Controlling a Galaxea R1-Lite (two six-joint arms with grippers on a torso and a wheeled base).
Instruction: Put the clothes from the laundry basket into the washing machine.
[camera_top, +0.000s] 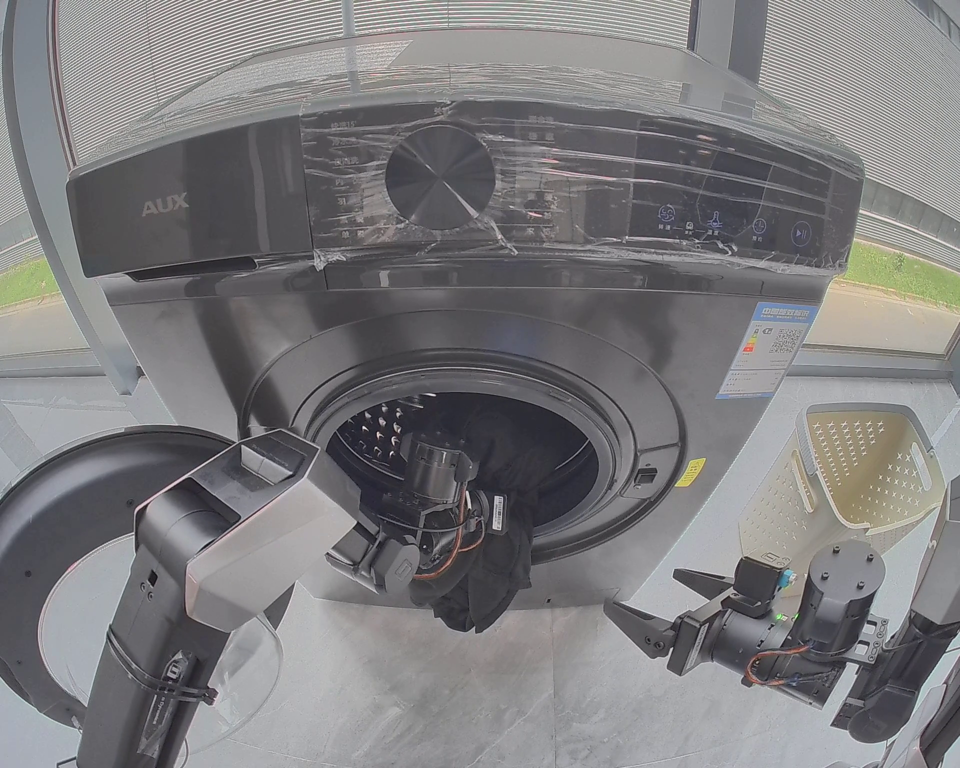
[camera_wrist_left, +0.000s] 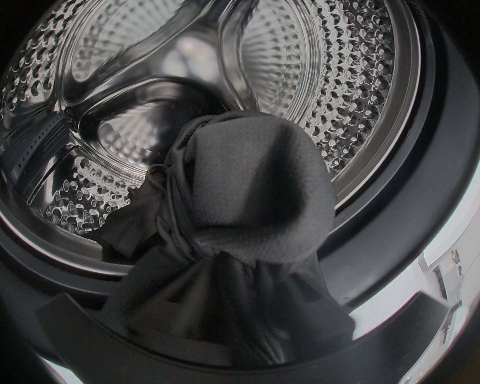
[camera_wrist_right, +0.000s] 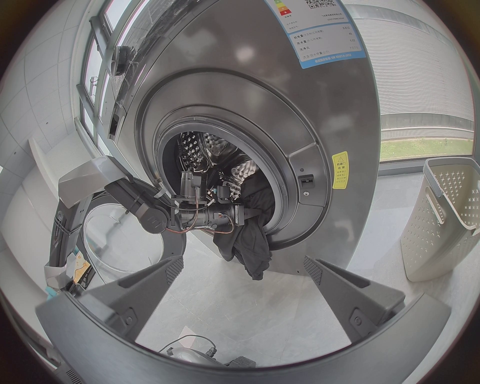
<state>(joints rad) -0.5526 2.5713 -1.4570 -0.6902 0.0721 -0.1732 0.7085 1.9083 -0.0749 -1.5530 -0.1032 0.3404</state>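
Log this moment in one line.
left gripper: at mouth of steel drum with black cloth garment half hanging out | right gripper: open, empty, near cream perforated laundry basket

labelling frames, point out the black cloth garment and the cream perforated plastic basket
black cloth garment (camera_wrist_left: 260, 200), left wrist view, bunched top
cream perforated plastic basket (camera_top: 870, 470), head view, perforated wall

One washing machine (camera_top: 300, 330), with one round door (camera_top: 60, 520), one dial (camera_top: 440, 177) and two stickers: one blue-edged label (camera_top: 765, 350), one yellow sticker (camera_top: 689, 472). One black garment (camera_top: 500, 570). One laundry basket (camera_top: 870, 470). Two grippers: left gripper (camera_wrist_right: 241, 214), right gripper (camera_top: 645, 595).
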